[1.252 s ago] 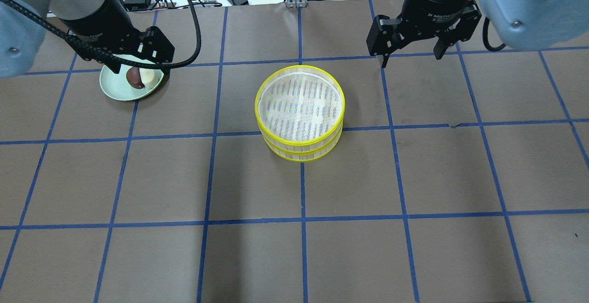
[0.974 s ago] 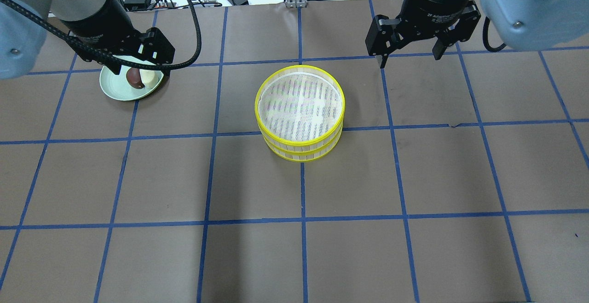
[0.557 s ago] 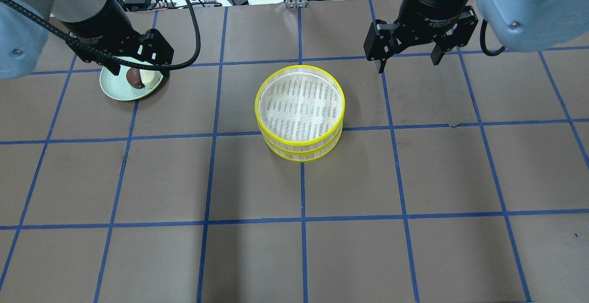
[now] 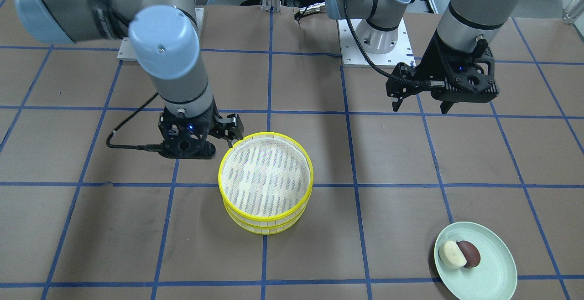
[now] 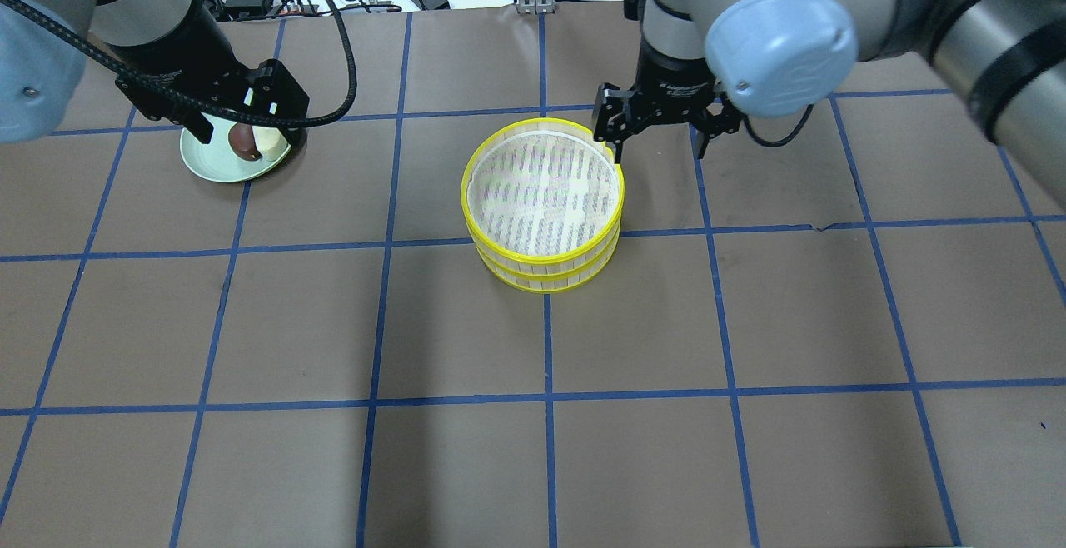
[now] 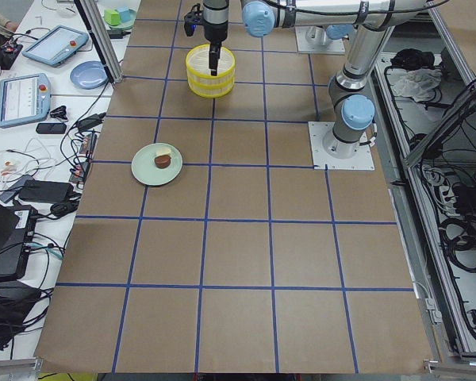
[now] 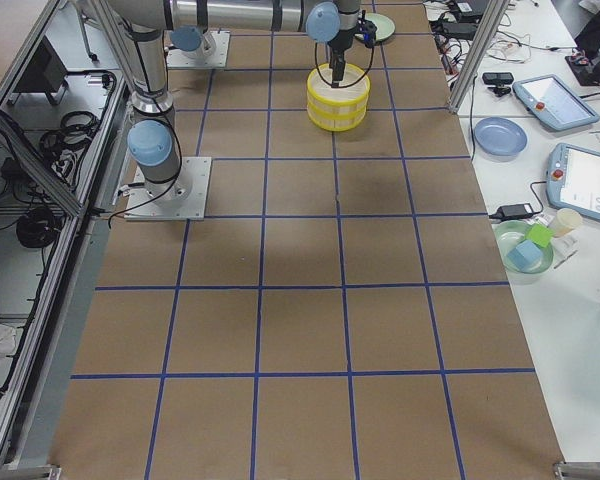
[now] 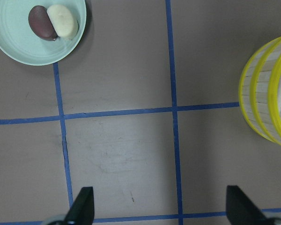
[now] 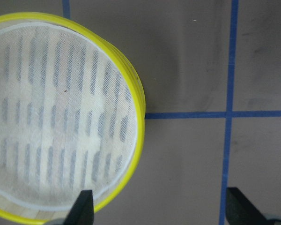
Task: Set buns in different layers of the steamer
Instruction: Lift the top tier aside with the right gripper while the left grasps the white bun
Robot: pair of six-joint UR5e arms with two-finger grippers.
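Now that your right tool [image 5: 658, 144], jaws open w/ nothing held, is moving down toward the upper yellow-rimmed mesh steamer tray [image 5: 541, 262], unstacking prob. next.

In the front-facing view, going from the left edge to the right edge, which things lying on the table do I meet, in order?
stacked steamer trays → cream-white bun → dark reddish-brown bun. Both buns lie on the pale green plate.
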